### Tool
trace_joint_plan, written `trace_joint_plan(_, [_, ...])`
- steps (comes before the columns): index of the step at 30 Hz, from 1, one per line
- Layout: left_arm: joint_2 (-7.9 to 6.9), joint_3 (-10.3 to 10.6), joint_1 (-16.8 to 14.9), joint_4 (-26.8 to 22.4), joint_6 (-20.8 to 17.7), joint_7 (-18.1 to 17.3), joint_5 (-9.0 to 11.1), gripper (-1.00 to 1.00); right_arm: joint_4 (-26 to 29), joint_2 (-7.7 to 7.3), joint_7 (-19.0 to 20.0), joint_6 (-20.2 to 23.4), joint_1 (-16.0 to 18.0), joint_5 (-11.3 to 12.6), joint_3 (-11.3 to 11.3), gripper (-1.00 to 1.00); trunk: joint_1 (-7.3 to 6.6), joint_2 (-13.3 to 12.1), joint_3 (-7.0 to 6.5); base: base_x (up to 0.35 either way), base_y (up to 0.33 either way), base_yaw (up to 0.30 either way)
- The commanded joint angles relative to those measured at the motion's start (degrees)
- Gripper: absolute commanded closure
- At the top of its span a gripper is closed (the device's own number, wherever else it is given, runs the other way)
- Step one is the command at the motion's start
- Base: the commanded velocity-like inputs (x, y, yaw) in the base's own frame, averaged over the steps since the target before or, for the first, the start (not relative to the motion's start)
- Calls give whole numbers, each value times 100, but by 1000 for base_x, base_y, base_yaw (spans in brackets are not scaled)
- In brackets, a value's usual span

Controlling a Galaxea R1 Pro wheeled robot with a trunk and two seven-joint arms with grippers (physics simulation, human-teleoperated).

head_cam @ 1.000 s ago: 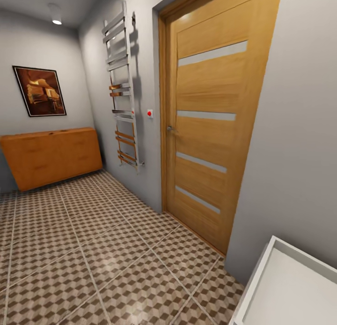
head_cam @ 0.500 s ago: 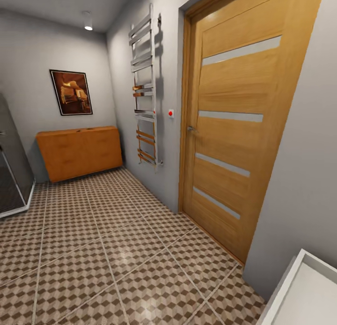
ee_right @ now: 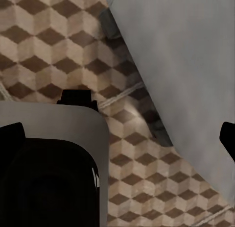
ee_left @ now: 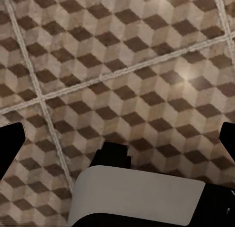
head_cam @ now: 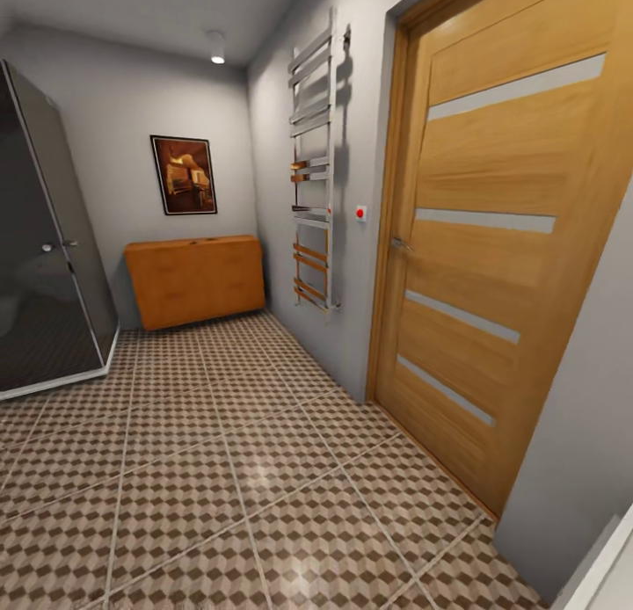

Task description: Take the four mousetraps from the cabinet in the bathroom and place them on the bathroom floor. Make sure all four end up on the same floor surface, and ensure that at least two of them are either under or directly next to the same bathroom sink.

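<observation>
The cabinet (head_cam: 195, 280), a wide orange-brown wooden chest, stands against the far wall of the bathroom, several tiles away over the cube-pattern bathroom floor (head_cam: 220, 469). The mousetraps are out of view. At the picture's lower right corner a sliver of a white rim (head_cam: 608, 559) shows, too little to tell whether it is the sink. My left gripper (ee_left: 117, 138) hangs open over bare tiles, its dark fingertips (ee_left: 10, 148) far apart. Over the floor beside a pale grey panel (ee_right: 181, 65), my right gripper (ee_right: 120, 136) is open too, with nothing between its fingers.
A dark glass shower cabin (head_cam: 44, 241) stands at the left. On the right wall are a chrome ladder towel rail (head_cam: 315, 166) and a closed oak door (head_cam: 492, 267). A framed picture (head_cam: 185, 175) hangs above the cabinet. Open tiled floor runs between here and the cabinet.
The head camera has swung to the left: the cabinet, rail and door have slid right in the picture, the shower cabin has come into view, and the white rim has nearly left.
</observation>
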State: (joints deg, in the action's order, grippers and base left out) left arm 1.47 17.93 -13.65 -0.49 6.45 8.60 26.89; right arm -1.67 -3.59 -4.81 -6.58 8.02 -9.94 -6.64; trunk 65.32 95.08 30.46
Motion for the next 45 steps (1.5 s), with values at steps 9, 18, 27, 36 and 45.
trace_joint_plan(9, [3,47,-4,5,15,19,44,-100,-18,-1,-20,-36,7,-61,-48,-100,0,3,6,0,0,273])
trace_joint_plan(18, [3,49,-5,5,14,19,44,-100,-18,-1,-20,-36,7,-61,-48,-100,0,3,6,0,0,273])
trace_joint_plan(27, [3,51,-4,5,14,19,44,-100,-18,3,-20,-36,7,-61,-48,-100,0,3,6,0,0,273])
trace_joint_plan(36, [3,47,-6,5,14,19,44,-100,-18,21,-20,-29,7,-67,-48,-100,0,3,6,0,0,273])
trace_joint_plan(45, [3,48,-4,5,14,19,44,-100,-18,32,-20,-34,7,-77,-48,-100,0,3,6,0,0,273])
